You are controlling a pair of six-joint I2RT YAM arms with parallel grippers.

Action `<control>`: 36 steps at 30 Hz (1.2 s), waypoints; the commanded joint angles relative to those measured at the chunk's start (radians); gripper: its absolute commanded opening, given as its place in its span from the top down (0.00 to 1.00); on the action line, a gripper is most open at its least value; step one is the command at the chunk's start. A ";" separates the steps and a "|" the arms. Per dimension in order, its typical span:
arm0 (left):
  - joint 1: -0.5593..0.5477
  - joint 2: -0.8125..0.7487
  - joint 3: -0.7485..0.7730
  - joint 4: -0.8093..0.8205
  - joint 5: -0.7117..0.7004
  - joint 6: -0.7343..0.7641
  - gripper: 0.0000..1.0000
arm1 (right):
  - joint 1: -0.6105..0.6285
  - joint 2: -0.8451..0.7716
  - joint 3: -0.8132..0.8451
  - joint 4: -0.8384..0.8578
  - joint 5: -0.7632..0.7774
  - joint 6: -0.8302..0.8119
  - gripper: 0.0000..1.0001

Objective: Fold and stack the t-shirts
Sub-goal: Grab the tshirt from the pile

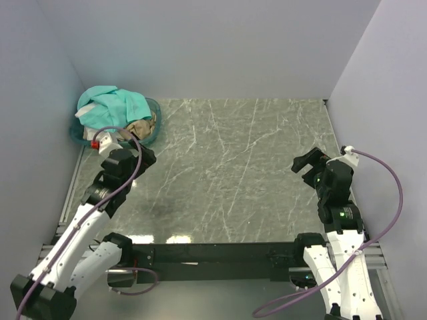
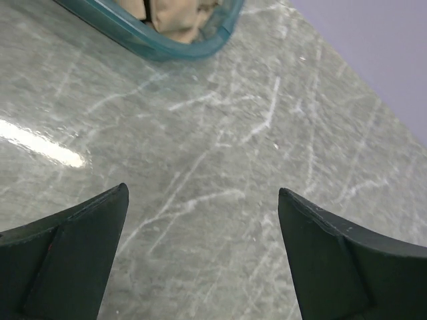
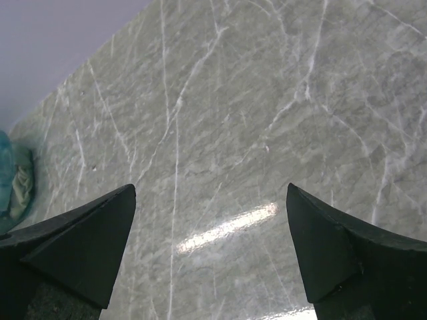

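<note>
The t-shirts lie crumpled in a teal basket [image 1: 155,107] at the far left corner. The teal-green shirt [image 1: 113,103] is on top. The tan-beige shirt [image 1: 141,125] shows at the basket's near right, and a bit of white cloth [image 1: 83,113] at its left. In the left wrist view the tan-beige shirt [image 2: 175,17] shows over the basket rim [image 2: 170,50]. My left gripper [image 1: 143,151] is open and empty just in front of the basket; it also shows in the left wrist view [image 2: 202,193]. My right gripper [image 1: 305,164] is open and empty at the right; it also shows in the right wrist view [image 3: 211,190].
The grey marble table [image 1: 233,167] is walled on the left, back and right. A black rail [image 1: 213,252] with both arm bases runs along the near edge. The right wrist view catches the basket's contents [image 3: 15,183] far off at its left edge.
</note>
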 commanded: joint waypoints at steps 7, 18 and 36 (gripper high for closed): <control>0.049 0.266 0.223 0.026 -0.139 0.025 0.01 | -0.004 -0.024 -0.076 0.196 -0.147 -0.090 0.00; 0.316 0.709 0.628 0.043 -0.079 0.124 0.01 | -0.004 -0.018 -0.059 0.153 -0.090 -0.079 0.00; 0.399 1.321 1.259 -0.278 -0.207 0.169 0.14 | -0.004 -0.044 -0.077 0.177 -0.072 -0.095 0.00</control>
